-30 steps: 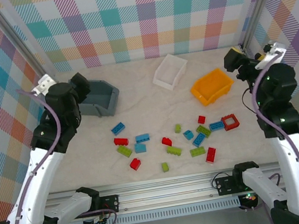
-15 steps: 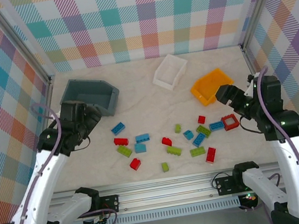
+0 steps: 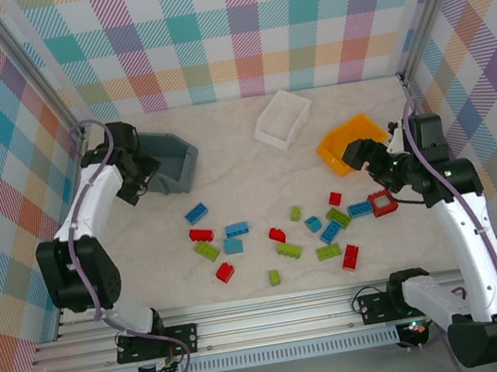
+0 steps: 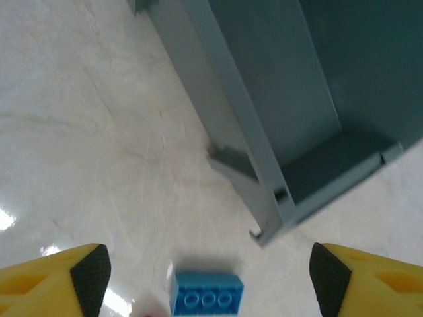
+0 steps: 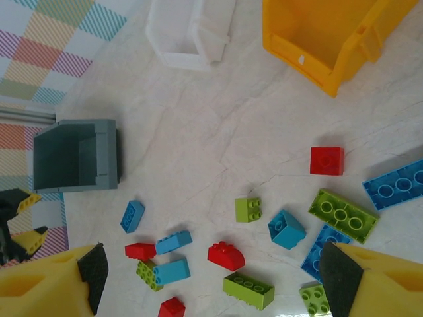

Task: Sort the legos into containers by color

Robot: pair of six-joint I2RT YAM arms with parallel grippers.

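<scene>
Blue, lime green and red legos lie scattered mid-table, among them a blue brick [image 3: 196, 213], a red one [image 3: 277, 235] and a green one [image 3: 329, 252]. The grey-blue bin [image 3: 172, 157] stands at the back left, the white bin [image 3: 281, 117] at the back middle, the orange bin [image 3: 354, 138] at the back right. My left gripper [image 3: 136, 177] hovers open at the grey-blue bin's left end. In the left wrist view the left gripper [image 4: 208, 267] is empty above a blue brick [image 4: 207, 294]. My right gripper [image 3: 362, 153] is open and empty over the orange bin's near edge.
Checked walls close in the table on three sides, with metal posts at the back corners. A red square frame piece [image 3: 383, 202] lies just below the right gripper. Bare tabletop [image 3: 227, 166] runs between the bins and the brick pile.
The left arm has folded back, and its gripper dipped toward the bricks and returned beside the grey-blue bin. The right gripper came down from the back right corner to the orange bin.
</scene>
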